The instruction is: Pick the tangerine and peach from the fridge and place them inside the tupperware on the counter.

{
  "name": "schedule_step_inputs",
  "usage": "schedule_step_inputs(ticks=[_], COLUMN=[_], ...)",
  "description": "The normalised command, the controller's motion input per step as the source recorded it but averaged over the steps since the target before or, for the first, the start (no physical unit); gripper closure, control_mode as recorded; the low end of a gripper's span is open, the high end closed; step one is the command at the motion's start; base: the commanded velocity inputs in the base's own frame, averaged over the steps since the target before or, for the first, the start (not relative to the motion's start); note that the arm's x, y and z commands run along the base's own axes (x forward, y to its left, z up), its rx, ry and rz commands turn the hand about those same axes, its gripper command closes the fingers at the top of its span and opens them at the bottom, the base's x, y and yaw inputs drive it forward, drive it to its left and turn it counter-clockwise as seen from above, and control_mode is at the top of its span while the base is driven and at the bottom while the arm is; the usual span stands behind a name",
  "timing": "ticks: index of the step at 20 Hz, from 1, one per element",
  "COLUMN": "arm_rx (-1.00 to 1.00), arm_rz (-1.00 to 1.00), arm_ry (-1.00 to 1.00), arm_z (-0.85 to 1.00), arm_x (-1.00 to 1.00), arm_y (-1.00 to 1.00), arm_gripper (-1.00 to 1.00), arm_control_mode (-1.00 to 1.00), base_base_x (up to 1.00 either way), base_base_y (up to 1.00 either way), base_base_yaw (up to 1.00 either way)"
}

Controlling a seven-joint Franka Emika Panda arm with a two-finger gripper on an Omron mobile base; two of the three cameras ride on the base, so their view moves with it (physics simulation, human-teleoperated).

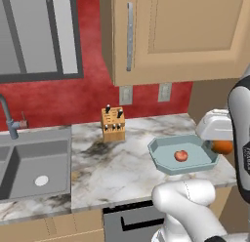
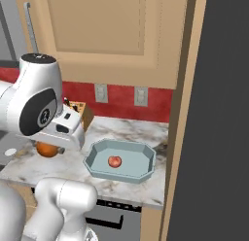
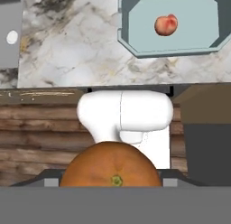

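The tangerine [image 3: 110, 166] sits clamped in the gripper [image 3: 110, 182], bottom centre of the hand view. Only the base views show the knife block [image 1: 113, 124]. Peach [image 3: 165, 25] lies in the tupperware [image 3: 131, 42], upper right, on the marbled counter [image 3: 67, 47]. The fingertips are visible on either side of the fruit.
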Motion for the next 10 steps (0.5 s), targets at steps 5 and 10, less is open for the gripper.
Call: schedule_step_inputs(ticks=[5,10], arm_rx=[-0.03,0.00], arm_rz=[-0.09,-0.41], arm_ry=[0.00,0.18], arm_z=[-0.49,-0.15], arm_x=[-0.10,0.32], arm_y=[-0.17,-0.35], arm_gripper=[1.00,1.00], arm_control_mode=[-1.00,-1.00], base_base_x=[0.00,0.00], base_base_y=[0.00,0.00], base_base_yaw=[0.00,0.00])
